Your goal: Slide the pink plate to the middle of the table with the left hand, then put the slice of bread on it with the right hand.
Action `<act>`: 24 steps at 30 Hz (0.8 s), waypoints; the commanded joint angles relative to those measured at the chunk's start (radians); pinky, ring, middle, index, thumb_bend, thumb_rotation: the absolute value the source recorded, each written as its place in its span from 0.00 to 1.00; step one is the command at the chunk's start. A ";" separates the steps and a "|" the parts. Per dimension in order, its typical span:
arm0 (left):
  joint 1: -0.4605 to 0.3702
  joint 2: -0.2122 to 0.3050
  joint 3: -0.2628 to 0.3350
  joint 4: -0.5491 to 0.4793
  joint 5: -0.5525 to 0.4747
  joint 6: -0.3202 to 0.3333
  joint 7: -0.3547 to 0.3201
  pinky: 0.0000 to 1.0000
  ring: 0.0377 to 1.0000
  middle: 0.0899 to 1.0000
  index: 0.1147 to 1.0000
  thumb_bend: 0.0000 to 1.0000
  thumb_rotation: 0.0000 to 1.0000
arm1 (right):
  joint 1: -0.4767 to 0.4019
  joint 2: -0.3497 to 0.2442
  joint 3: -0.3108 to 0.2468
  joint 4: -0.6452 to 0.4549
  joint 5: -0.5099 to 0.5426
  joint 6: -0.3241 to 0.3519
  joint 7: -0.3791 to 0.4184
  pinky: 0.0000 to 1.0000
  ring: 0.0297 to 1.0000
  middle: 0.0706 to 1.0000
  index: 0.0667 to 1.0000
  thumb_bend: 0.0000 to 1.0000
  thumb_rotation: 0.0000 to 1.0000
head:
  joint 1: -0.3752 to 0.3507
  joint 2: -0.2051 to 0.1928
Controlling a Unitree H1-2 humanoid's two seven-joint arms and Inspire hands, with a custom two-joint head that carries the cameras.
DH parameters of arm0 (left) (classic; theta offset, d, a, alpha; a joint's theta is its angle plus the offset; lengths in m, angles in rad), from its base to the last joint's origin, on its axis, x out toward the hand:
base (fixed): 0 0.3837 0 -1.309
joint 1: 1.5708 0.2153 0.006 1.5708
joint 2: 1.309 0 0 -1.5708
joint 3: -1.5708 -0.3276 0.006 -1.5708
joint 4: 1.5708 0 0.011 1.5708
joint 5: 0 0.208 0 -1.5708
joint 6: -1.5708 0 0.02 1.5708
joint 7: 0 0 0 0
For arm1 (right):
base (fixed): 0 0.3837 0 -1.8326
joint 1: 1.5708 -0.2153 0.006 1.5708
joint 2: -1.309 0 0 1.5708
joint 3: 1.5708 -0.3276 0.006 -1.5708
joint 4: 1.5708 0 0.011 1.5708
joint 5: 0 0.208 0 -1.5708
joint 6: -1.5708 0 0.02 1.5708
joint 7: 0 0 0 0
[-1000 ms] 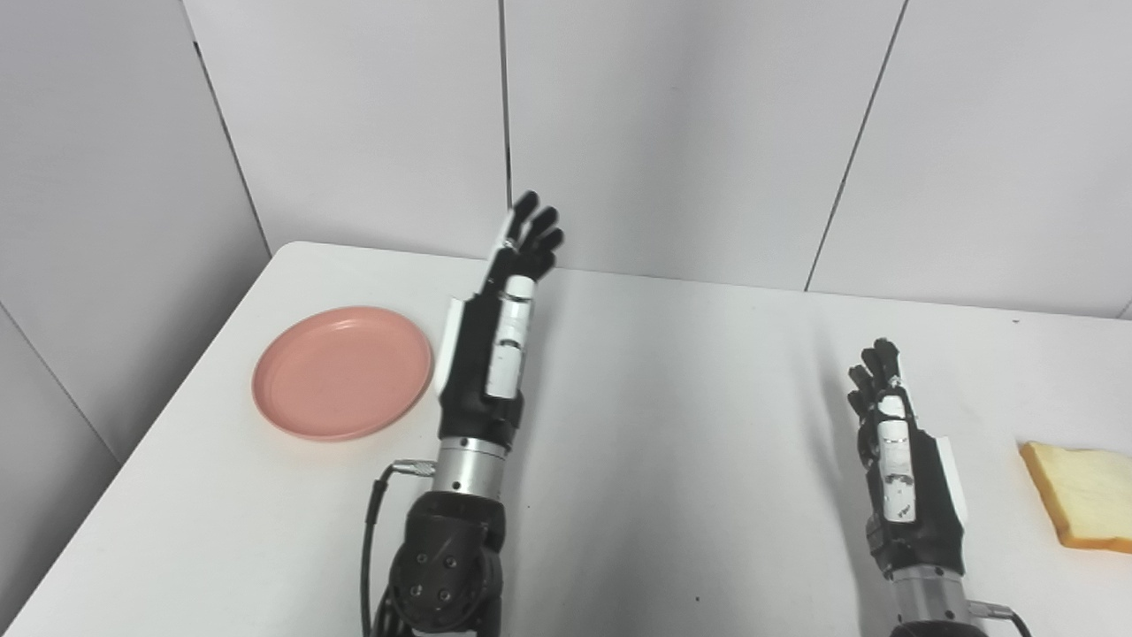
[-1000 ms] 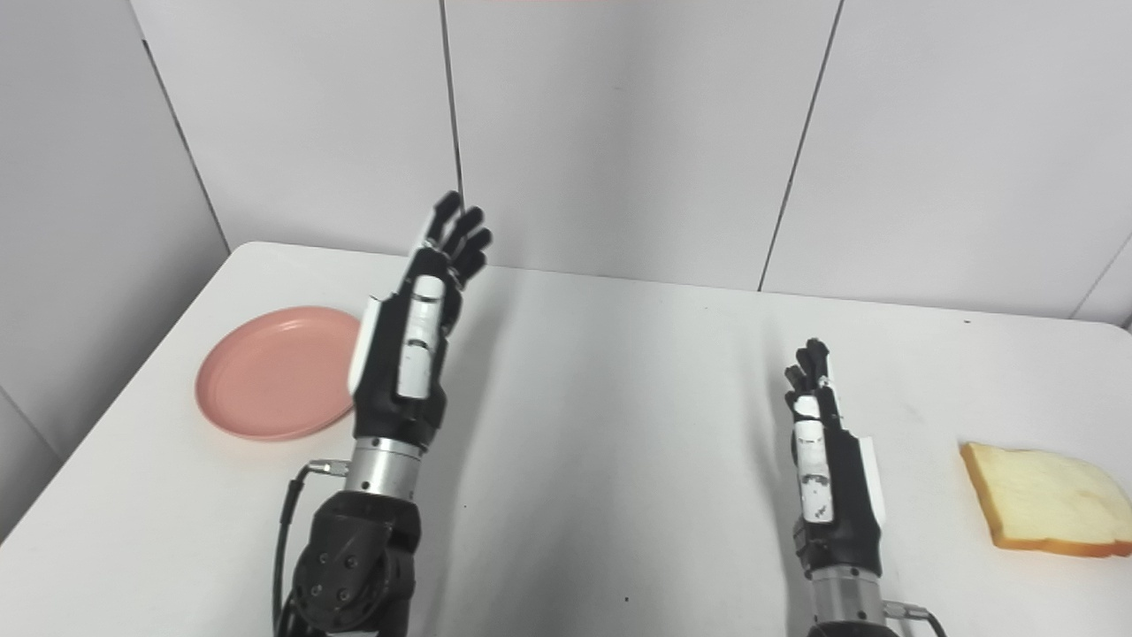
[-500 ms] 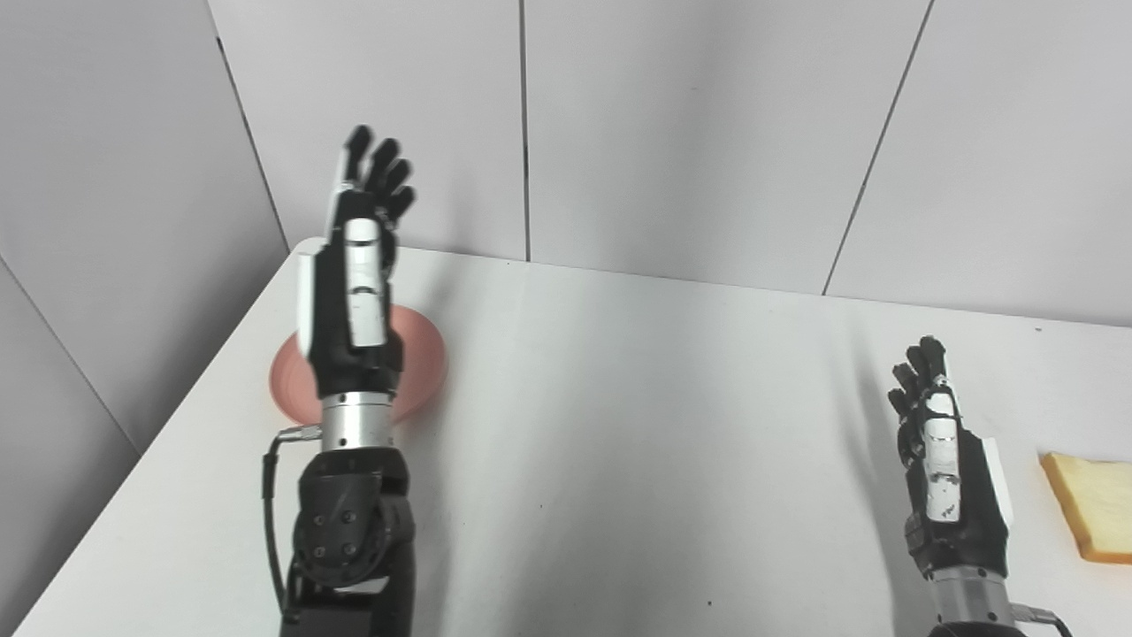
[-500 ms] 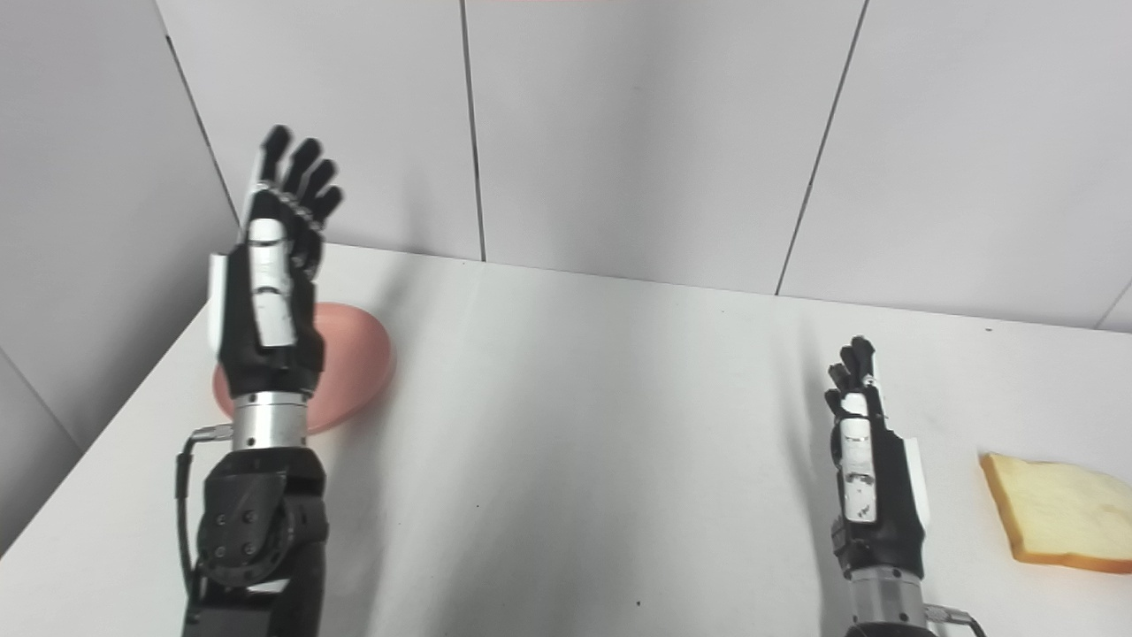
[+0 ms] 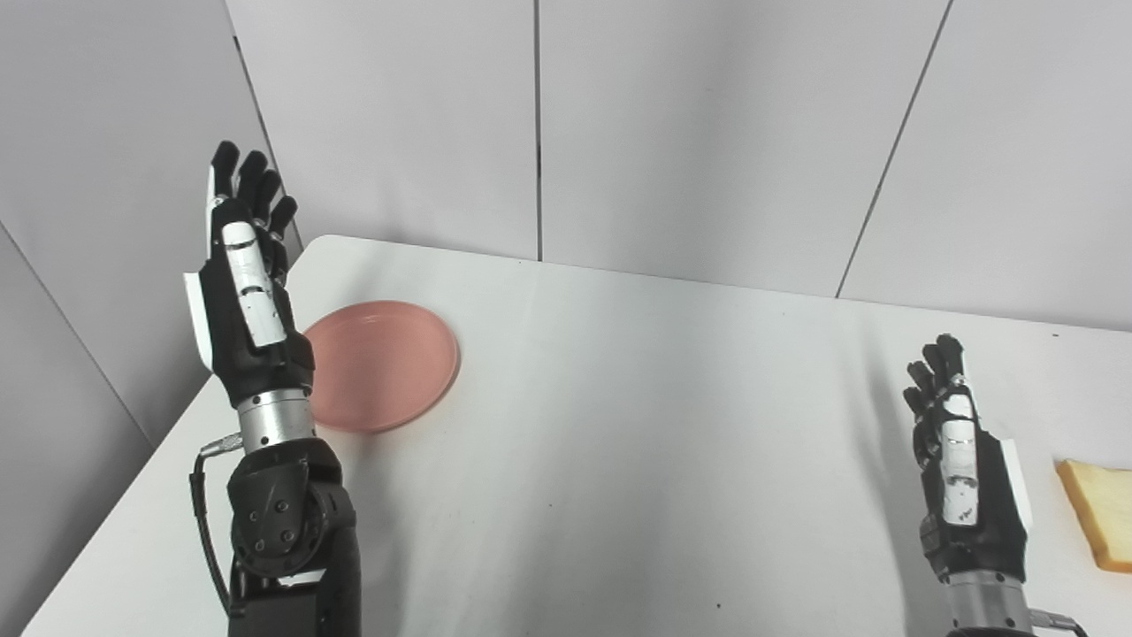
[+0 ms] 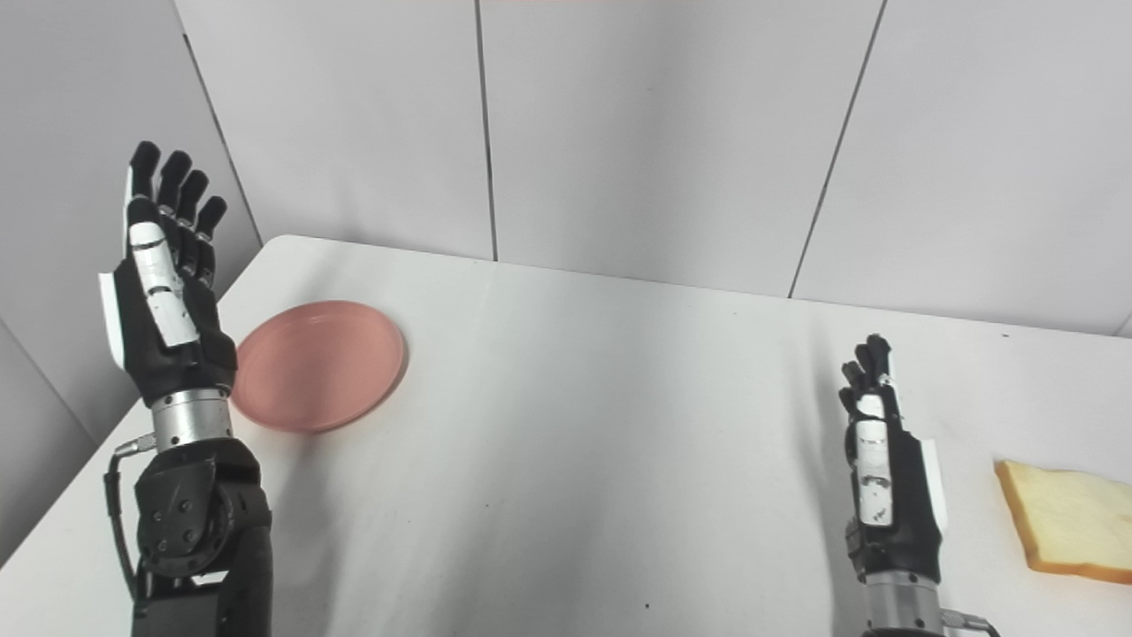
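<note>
Pink plate — left hand hides its edge — bread cropped.

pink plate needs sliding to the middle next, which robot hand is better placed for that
The left robot hand. It is raised, open, just off the outer side of the pink plate, near the table's left edge. The right robot hand is far across the table, beside the bread.

White table, rounded corners; grey panel wall behind, dark vertical seams.

Matt pink plate; smooth white table; porous bread.
</note>
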 commanded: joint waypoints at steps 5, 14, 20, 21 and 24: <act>-0.025 0.035 0.043 0.025 -0.039 -0.033 0.029 0.89 0.93 0.92 0.90 0.48 1.00 | -0.025 0.005 -0.002 -0.051 0.015 0.014 0.008 1.00 1.00 1.00 1.00 0.34 1.00 | 0.002 -0.002; -0.019 0.085 0.091 0.103 -0.086 -0.036 0.034 0.92 0.93 0.93 0.91 0.46 1.00 | -0.020 0.009 0.001 -0.066 0.004 0.027 0.007 1.00 1.00 1.00 1.00 0.34 1.00 | 0.009 0.002; -0.016 0.107 0.101 0.157 -0.124 -0.031 0.024 0.94 0.93 0.93 0.91 0.44 1.00 | -0.021 0.009 0.002 -0.069 0.005 0.030 0.009 1.00 1.00 1.00 1.00 0.34 1.00 | 0.014 0.002; -0.016 0.111 0.102 0.174 -0.134 -0.035 0.020 0.94 0.94 0.93 0.91 0.44 1.00 | -0.022 0.007 0.002 -0.067 0.006 0.028 0.011 1.00 1.00 1.00 1.00 0.34 1.00 | 0.014 0.002; -0.024 0.117 0.105 0.221 -0.158 -0.054 0.012 0.94 0.94 0.93 0.90 0.45 1.00 | -0.024 0.006 0.002 -0.064 0.007 0.026 0.012 1.00 1.00 1.00 1.00 0.34 1.00 | 0.014 0.002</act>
